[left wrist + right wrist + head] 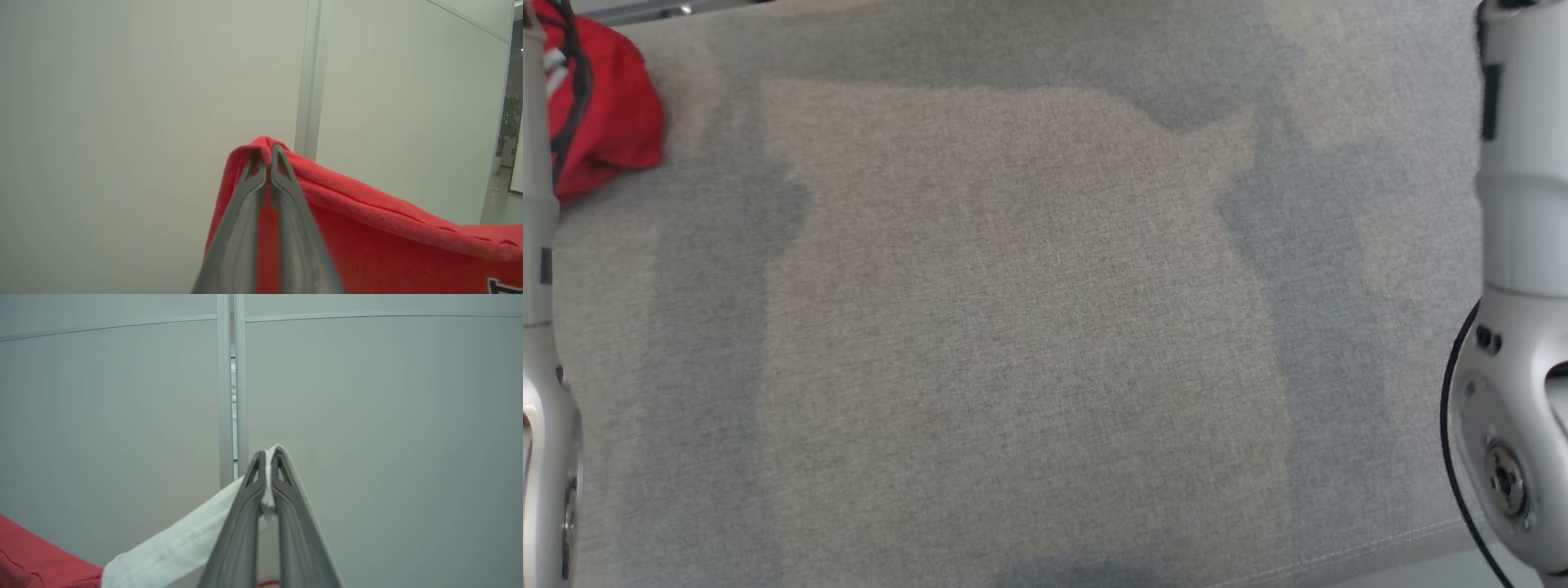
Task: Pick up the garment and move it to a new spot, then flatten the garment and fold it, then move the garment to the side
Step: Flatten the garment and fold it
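Gripping a fold of the red garment [367, 228], the left claw [267, 152] has both dark fingers pressed together on the cloth. The cloth wraps over the fingertips and runs off toward the right edge of the left wrist view, where part of a dark-outlined print [504, 286] shows in the lower corner. Right claw [267, 454]: likewise clenched, pinching a white band [175, 547] of the garment between its tips. The band slopes down to the lower left of the right wrist view, where it meets red cloth. Both claws point at a pale wall panel [122, 122] with a metal upright [308, 81]. In the head view, a bunch of the red garment sits at the upper left corner, partly behind the pale left forearm [535, 269] and a black cable [572, 82]; the right forearm [1515, 204] stands at the right edge. Below lies a grey woven surface [1029, 327] with a stitched seam [1372, 543] near its lower right. Whether the red bunch touches that surface cannot be told.
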Controlling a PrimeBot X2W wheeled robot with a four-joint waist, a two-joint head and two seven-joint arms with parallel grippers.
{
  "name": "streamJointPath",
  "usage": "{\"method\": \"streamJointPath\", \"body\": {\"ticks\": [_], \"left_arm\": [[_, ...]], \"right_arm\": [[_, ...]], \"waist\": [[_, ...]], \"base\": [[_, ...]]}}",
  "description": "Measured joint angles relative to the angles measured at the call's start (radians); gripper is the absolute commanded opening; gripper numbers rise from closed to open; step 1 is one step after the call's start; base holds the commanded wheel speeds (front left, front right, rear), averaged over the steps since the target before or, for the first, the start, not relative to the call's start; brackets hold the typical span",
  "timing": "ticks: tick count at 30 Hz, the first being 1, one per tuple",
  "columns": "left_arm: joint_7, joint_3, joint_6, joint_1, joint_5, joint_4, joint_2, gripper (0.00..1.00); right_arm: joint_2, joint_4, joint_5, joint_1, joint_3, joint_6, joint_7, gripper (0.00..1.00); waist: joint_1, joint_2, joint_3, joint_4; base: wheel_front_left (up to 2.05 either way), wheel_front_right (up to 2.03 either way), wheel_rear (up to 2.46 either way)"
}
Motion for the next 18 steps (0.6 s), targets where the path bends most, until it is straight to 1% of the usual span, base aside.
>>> {"method": "streamJointPath", "body": {"ticks": [2, 5, 9, 10, 12, 13, 16, 18], "left_arm": [[-0.025, -0.021, -0.016, 0.010, 0.007, 0.057, 0.007, 0.00], [-0.066, -0.025, -0.030, 0.056, -0.002, 0.122, 0.013, 0.00], [-0.095, -0.052, -0.045, 0.134, -0.028, 0.161, 0.021, 0.00], [-0.109, -0.059, -0.046, 0.171, -0.050, 0.160, 0.021, 0.00], [-0.119, -0.069, -0.048, 0.208, -0.086, 0.134, 0.023, 0.00], [-0.119, -0.069, -0.048, 0.208, -0.086, 0.134, 0.023, 0.00], [-0.126, -0.109, -0.049, 0.274, -0.142, 0.053, 0.037, 0.00], [-0.129, -0.115, -0.049, 0.325, -0.181, -0.006, 0.056, 0.00]], "right_arm": [[0.004, 0.013, 0.015, 0.035, 0.031, 0.000, -0.012, 0.00], [0.003, 0.016, 0.042, 0.128, 0.079, 0.000, -0.023, 0.00], [-0.008, -0.019, 0.089, 0.273, 0.139, 0.000, -0.037, 0.00], [-0.021, -0.057, 0.107, 0.347, 0.156, 0.000, -0.042, 0.00], [-0.038, -0.103, 0.128, 0.417, 0.166, 0.000, -0.044, 0.00], [-0.038, -0.103, 0.128, 0.417, 0.166, 0.000, -0.044, 0.00], [-0.055, -0.183, 0.159, 0.514, 0.163, 0.000, -0.046, 0.00], [-0.063, -0.238, 0.178, 0.582, 0.146, 0.000, -0.046, 0.00]], "waist": [[0.0000, 0.0000, 0.020, -0.010], [0.0000, 0.0000, 0.051, -0.024], [-0.0001, 0.0000, 0.086, -0.039], [-0.0001, 0.0000, 0.096, -0.044], [0.0000, 0.0000, 0.094, -0.044], [0.0000, 0.0000, 0.094, -0.044], [-0.0001, 0.0000, 0.081, -0.041], [-0.0002, 0.0000, 0.068, -0.035]], "base": [[0.00, 0.00, 0.00], [0.00, 0.00, 0.00], [0.00, 0.00, 0.00], [0.00, 0.00, 0.00], [0.00, 0.00, 0.00], [0.00, 0.00, 0.00], [0.00, 0.00, 0.00], [0.00, 0.00, 0.00]]}}
